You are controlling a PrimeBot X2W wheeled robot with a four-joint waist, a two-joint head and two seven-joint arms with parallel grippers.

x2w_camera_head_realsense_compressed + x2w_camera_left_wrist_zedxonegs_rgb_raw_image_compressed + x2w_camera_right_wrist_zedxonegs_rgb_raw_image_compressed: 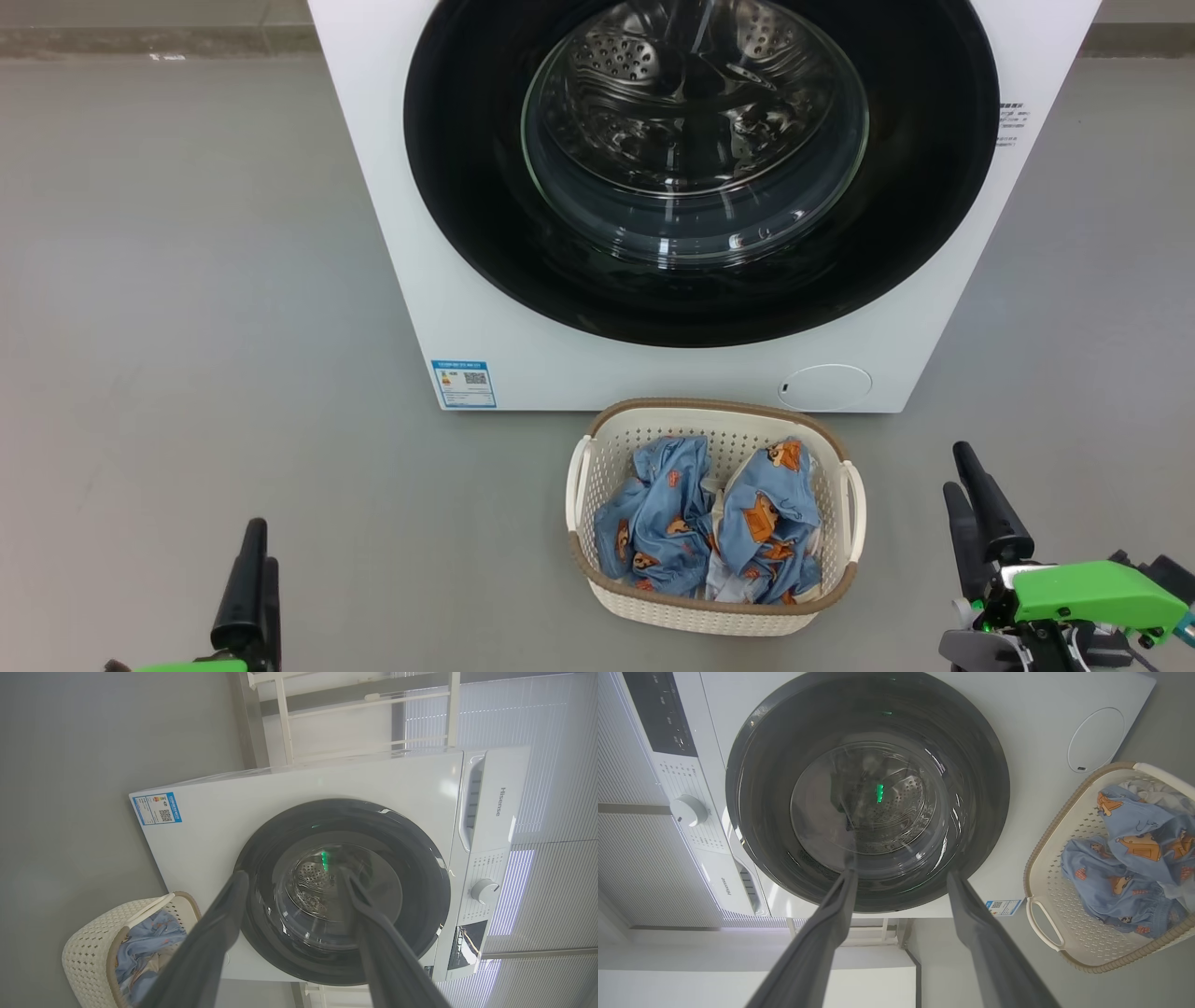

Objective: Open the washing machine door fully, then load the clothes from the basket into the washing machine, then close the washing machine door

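Note:
The washing machine [392,233] stands white and boxy at the top centre. The washing machine door [695,149], glossy black with a bulging glass window, lies flush against its front. On the floor just in front sits the basket [714,407], cream with a brown rim, holding the clothes [709,523], two crumpled light blue garments with orange prints. My left gripper [261,546] is at the lower left and my right gripper [957,469] at the lower right, both open, empty and well short of the basket. In the wrist views the left gripper [293,873] and right gripper [902,871] point at the door [411,868].
Bare grey floor [187,280] spreads on both sides of the machine. A blue-white label [464,383] and a round service flap [825,386] sit low on its front. The control knob [484,891] is on the top panel. A white rack [364,709] stands behind the machine.

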